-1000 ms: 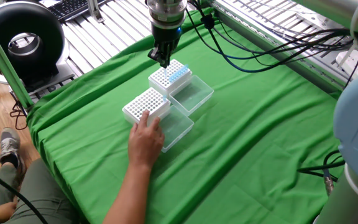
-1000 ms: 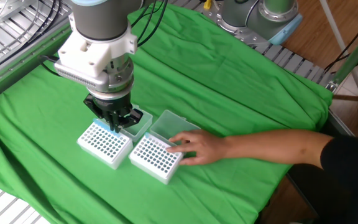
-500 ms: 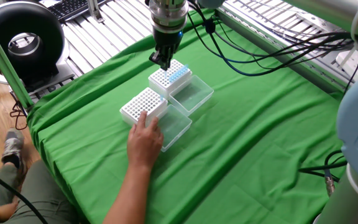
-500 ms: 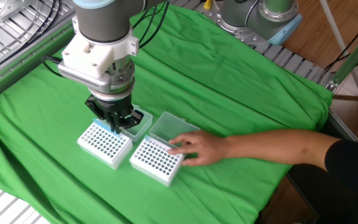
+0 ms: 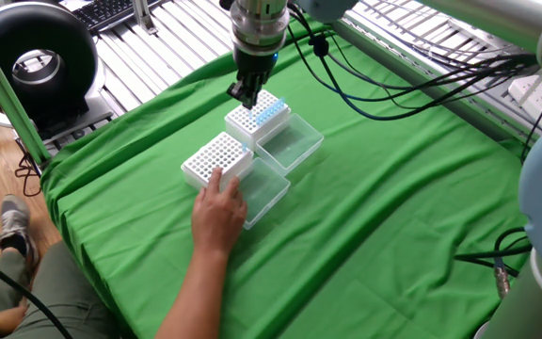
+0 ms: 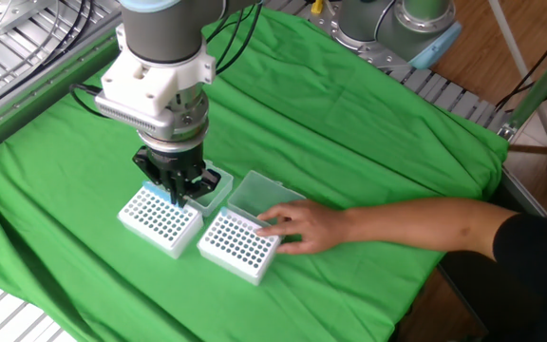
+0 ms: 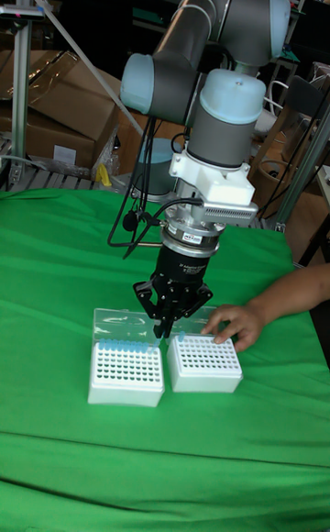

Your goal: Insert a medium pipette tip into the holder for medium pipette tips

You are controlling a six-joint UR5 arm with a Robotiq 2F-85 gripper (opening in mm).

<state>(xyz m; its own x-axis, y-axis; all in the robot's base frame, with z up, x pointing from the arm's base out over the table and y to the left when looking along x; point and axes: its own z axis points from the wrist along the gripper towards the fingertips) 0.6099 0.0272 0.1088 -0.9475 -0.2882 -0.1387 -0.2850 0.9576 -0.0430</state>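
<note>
While a person's hand (image 5: 219,212) steadies the second rack (image 5: 218,161), my gripper (image 7: 169,326) hovers.
Fingers narrow above the holder for medium pipette tips (image 7: 126,373); I can't tell what they hold.

The arm (image 7: 215,83) reaches straight down, its gripper (image 7: 169,326) jaws nearly closed.

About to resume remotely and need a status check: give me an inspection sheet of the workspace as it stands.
Surface: green cloth over the table, wrinkled.
Job's things: two white tip racks side by side, clear lids open; rack with blue tips under the hand, second rack beside it.
Clutter: nothing seen.
Grippers: hand just above the rack with blue tips; whether it holds a tip cannot be told.
Cables: black bundle trailing from the arm.
Surroundings: a person's hand rests on the second rack; slatted metal table top alongside.
</note>
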